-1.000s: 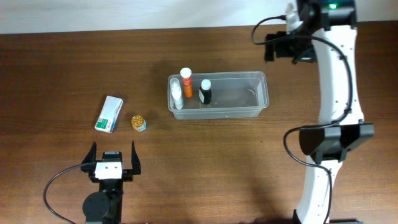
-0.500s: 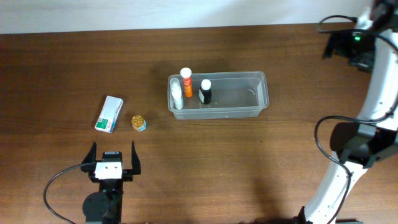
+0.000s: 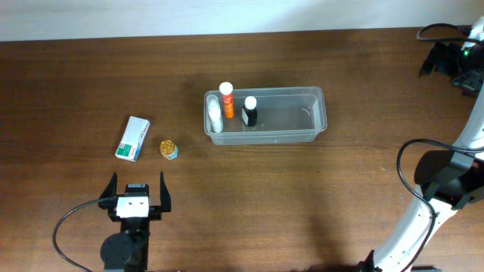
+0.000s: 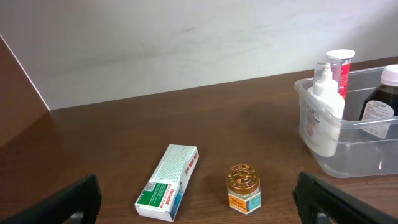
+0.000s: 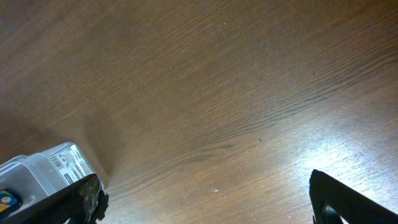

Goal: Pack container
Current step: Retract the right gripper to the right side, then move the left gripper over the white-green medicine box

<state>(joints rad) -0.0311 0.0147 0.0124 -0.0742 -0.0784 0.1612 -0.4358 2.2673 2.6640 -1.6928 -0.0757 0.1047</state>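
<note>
The container (image 3: 291, 115) is a clear tub at the table's middle, with a white bottle (image 3: 215, 117), an orange bottle (image 3: 226, 100) and a dark bottle (image 3: 249, 111) standing at its left end. Left of it on the wood lie a white-and-green box (image 3: 133, 138) and a small gold-lidded jar (image 3: 169, 149). My left gripper (image 3: 138, 190) rests open near the front edge, facing the box (image 4: 169, 182) and jar (image 4: 244, 186), touching neither. My right gripper (image 5: 208, 194) hangs open over bare wood at the far right, away from the container's corner (image 5: 43, 168).
The right arm's white links (image 3: 454, 174) rise along the table's right side with a black cable looping beside them. A pale wall (image 4: 186, 43) runs behind the table's back edge. Brown wood lies between the container and both grippers.
The right arm has swung from behind the container's right end out to the far right edge of the table. The left arm and all objects have stayed put.
</note>
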